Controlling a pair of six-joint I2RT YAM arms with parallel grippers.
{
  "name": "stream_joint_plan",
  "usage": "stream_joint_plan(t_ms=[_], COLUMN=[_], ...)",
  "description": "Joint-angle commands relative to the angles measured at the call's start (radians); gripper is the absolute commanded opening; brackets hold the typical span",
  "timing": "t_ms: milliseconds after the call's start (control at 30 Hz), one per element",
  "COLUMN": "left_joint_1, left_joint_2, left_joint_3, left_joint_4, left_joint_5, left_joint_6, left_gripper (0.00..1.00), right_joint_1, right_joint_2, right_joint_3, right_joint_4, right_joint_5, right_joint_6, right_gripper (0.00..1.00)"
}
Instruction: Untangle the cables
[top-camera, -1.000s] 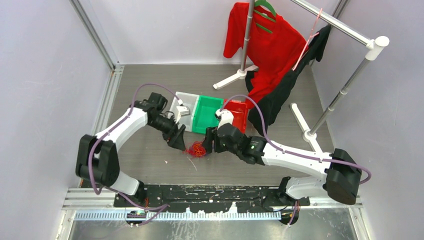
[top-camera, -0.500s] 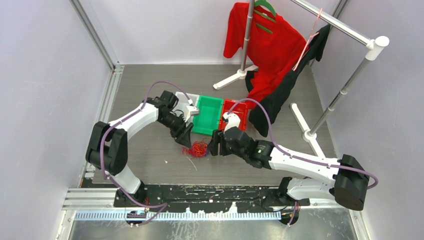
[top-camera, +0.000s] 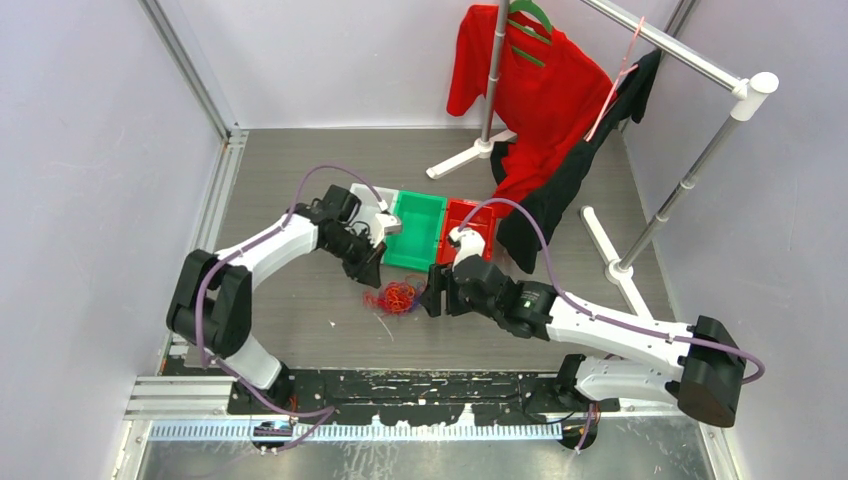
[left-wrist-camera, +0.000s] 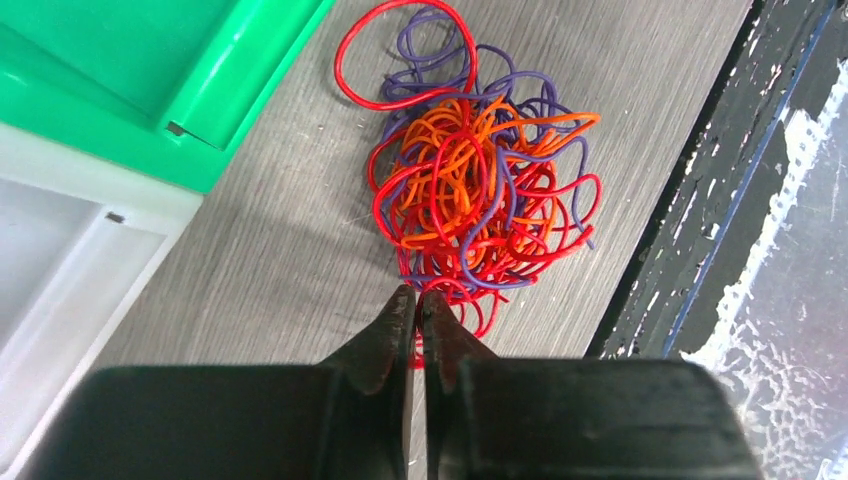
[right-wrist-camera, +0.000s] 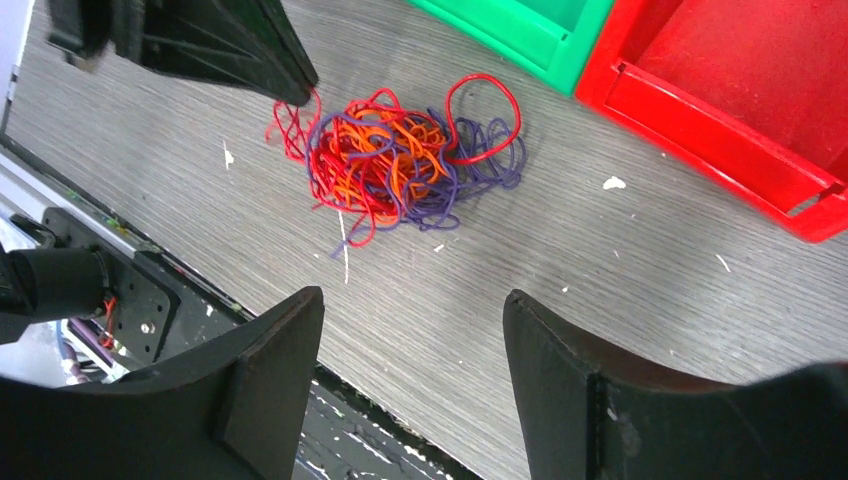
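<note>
Cables (top-camera: 397, 296) sit as one clump on tabletop (top-camera: 290, 335), abt mid-width, closer to near edge than far edge. They lie just in front of green bin (top-camera: 418, 232), near it but not touching. Red bin (top-camera: 472, 228) is beside green one on R, white bin (top-camera: 362, 203) on L. Red, orange and purple loops are all knotted tog.: orange mostly in core, one big red loop plus a few purple ones sticking out on bin side. No real long axis; clump is roughly round, only slightly stretched L to R. L claw (left-wrist-camera: 418, 300) is at clump's L fringe, jaws drawn almost tog. w/ only a hairline slit betw. them. L wrist view shows a bit of red in that slit, so it looks pinched on an outer red loop of the cables; that's a judgement, strand is v. thin. Rest of clump lies straight ahead of L tips, toward R arm. R claw (right-wrist-camera: 412, 300) is on opp. side, jaws wide apart, holding nothing, w/ clump ahead of it and clear of its fingers (right-wrist-camera: 270, 385). So clump lies betw. the two claws: L touching, R near but apart; L arm is the nearer. Key relation: claws face each other across clump. A pull by L toward L edge prob. needs R to come in and take the R-side loops, else the whole clump likely drags along unsorted. Risk: thin strand slips from L tips.
</note>
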Motion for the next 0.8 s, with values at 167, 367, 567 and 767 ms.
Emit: stream_joint_plan(t_ms=[167,367,567,767], left_joint_1=[-0.007,-0.007,-0.009,-0.010], left_joint_2=[-0.201,-0.314,-0.383,-0.408], left_joint_3=[0.091,0.148,0.211,0.247], left_joint_4=[-0.099,-0.207,-0.236,-0.241], left_joint_5=[-0.068,-0.071,-0.093,-0.106], left_joint_6=[-0.112,-0.213,-0.354,-0.448], left_gripper=[0.00,0.00,0.00,0.00], right_joint_1=[-0.002,0.010,0.054,0.109], right_joint_2=[-0.015,-0.020,0.020,0.080], right_joint_3=[0.069,0.041,0.030,0.042], right_joint_4=[0.037,0.265,0.477,0.599], right_joint_5=[0.041,0.066,0.064,0.059], right_joint_6=[-0.084,-0.176,-0.270,-0.302], right_gripper=[0.72,0.80,0.84,0.84])
